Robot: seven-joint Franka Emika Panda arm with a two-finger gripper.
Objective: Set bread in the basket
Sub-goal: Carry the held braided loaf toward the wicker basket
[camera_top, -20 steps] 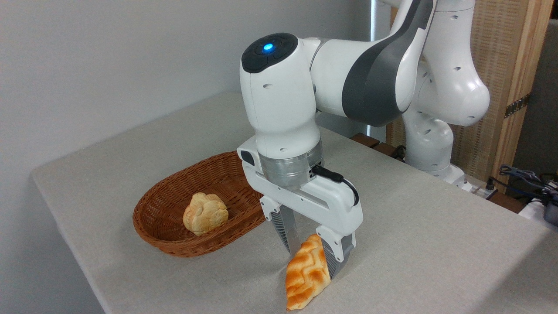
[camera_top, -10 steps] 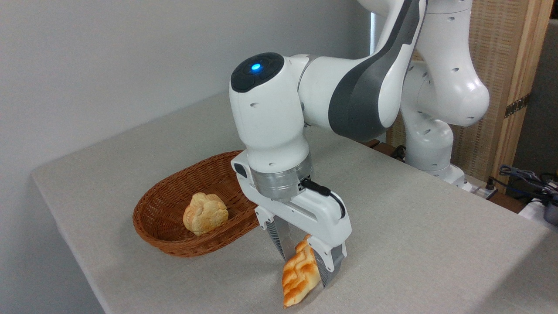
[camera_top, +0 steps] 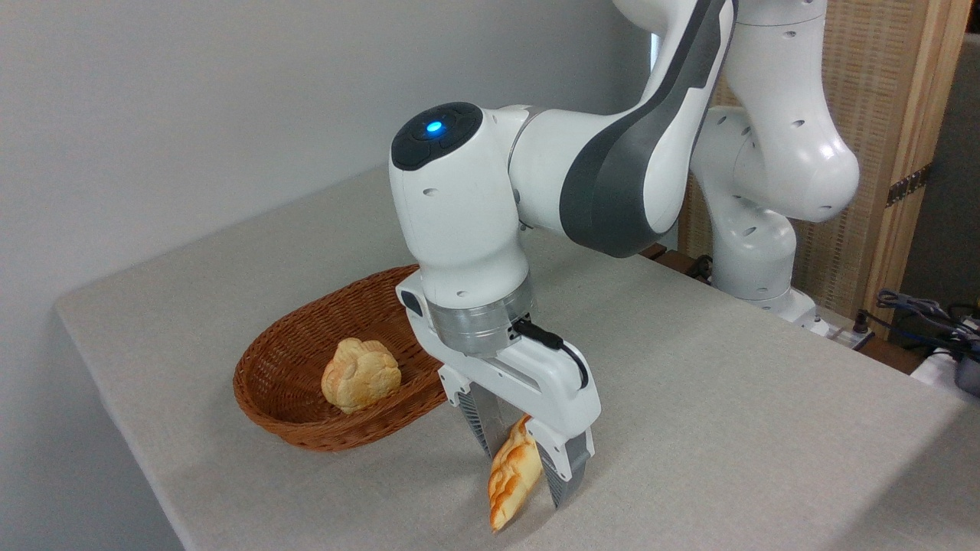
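Observation:
The bread point(camera_top: 507, 482), a golden braided loaf, stands on edge between my gripper's two fingers, its lower pointed end on the tablecloth near the front edge. My gripper point(camera_top: 521, 476) points down and is open around the loaf's upper part. The basket point(camera_top: 264, 353), an oval reddish-brown wicker one, sits on the table just left of and behind the gripper, with a small gap between its near rim and the left finger. The wrist hides part of the basket's right end.
A pale round bun point(camera_top: 360, 375) lies inside the basket. The table's front and left edges are near the loaf and basket. The arm's base, a wooden screen and cables point(camera_top: 926, 317) stand at the right rear.
My gripper has moved left toward the basket, open around the bread. The loaf has turned from showing its broad face to nearly edge-on, and the wrist now sits lower in the picture.

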